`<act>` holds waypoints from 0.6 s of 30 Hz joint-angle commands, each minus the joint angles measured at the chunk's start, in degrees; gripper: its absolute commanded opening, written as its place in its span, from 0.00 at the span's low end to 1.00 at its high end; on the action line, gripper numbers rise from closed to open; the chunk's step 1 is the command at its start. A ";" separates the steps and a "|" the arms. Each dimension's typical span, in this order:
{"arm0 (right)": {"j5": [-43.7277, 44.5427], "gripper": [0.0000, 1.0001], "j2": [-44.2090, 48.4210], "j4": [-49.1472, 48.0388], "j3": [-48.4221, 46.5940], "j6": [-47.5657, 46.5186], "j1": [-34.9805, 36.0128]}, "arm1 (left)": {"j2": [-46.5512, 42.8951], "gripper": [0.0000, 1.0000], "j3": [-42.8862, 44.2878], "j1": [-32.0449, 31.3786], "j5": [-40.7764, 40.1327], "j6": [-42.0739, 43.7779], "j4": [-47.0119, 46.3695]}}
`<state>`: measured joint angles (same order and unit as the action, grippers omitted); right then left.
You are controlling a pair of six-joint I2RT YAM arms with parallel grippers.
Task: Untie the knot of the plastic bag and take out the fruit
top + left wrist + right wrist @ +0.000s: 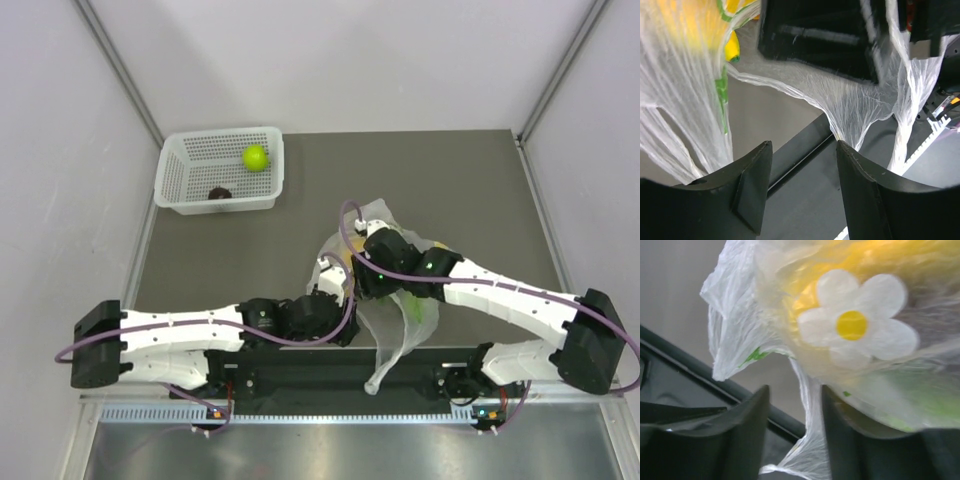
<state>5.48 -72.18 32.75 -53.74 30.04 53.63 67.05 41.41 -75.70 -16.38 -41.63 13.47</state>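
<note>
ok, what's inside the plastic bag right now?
Through the film of the plastic bag, a yellow fruit shows, probably bananas, with a green patch lower down. Crumpled, overlapping film covers the rest, so I can't tell what else is in there.

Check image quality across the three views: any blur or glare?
Top external: evenly lit, sharp, green apple in the white basket crisp. Left wrist: stretched plastic bag film sharp, the dark arm housing above it blurred. Right wrist: too close, flower print and yellow fruit behind the film soft and glowing.
</note>
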 commanded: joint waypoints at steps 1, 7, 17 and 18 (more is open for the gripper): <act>-2.93 0.50 -0.85 -3.04 -0.76 -2.18 0.69 | -4.19 0.59 -0.89 -0.94 -2.86 -2.14 -1.35; -3.28 0.66 -4.27 -6.56 -1.46 -2.09 2.36 | -10.87 0.54 -1.33 -1.20 -8.75 -3.63 2.07; -1.70 0.64 -13.95 -17.98 -4.88 -0.16 3.24 | -15.19 0.50 -2.74 -1.20 -11.75 -4.87 4.19; -1.09 0.62 -14.30 -19.21 -5.84 0.10 3.24 | -15.02 0.50 -3.00 -1.12 -11.22 -4.61 4.02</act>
<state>2.42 -86.08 21.82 -54.59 28.99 56.10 51.88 39.51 -76.64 -27.00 -45.60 17.67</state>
